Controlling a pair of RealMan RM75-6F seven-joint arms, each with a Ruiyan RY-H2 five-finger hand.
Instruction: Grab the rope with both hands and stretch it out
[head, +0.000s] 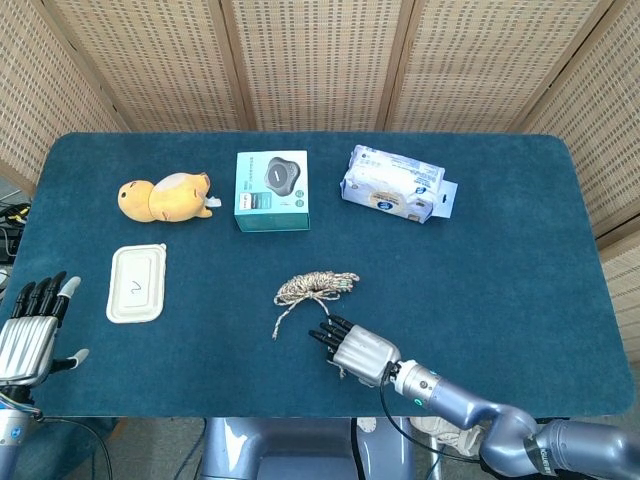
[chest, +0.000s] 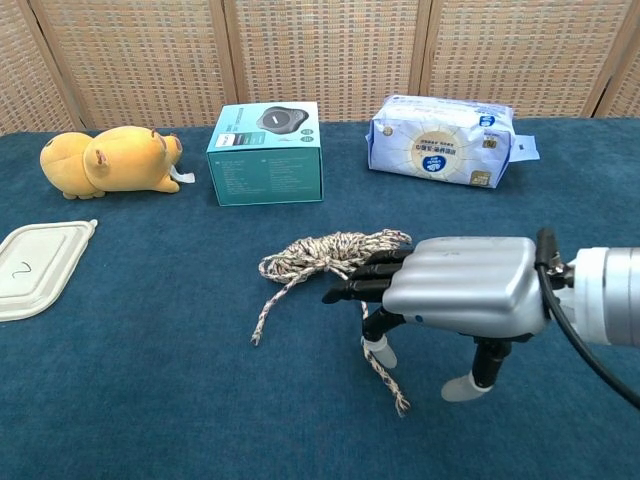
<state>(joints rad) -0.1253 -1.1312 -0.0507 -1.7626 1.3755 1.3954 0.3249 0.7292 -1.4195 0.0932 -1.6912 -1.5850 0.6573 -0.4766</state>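
Note:
A beige braided rope (head: 316, 286) (chest: 330, 255) lies coiled at the middle of the blue table, with two loose tails trailing toward the front. My right hand (head: 355, 350) (chest: 450, 295) hovers palm down over the longer tail, fingers spread and pointing left, covering part of that tail; it holds nothing. My left hand (head: 28, 330) stays at the table's left front edge, fingers apart and empty, far from the rope and out of the chest view.
A yellow plush toy (head: 163, 197), a teal box (head: 271, 190) and a pack of wipes (head: 395, 184) line the far side. A white lidded container (head: 137, 284) lies at the left.

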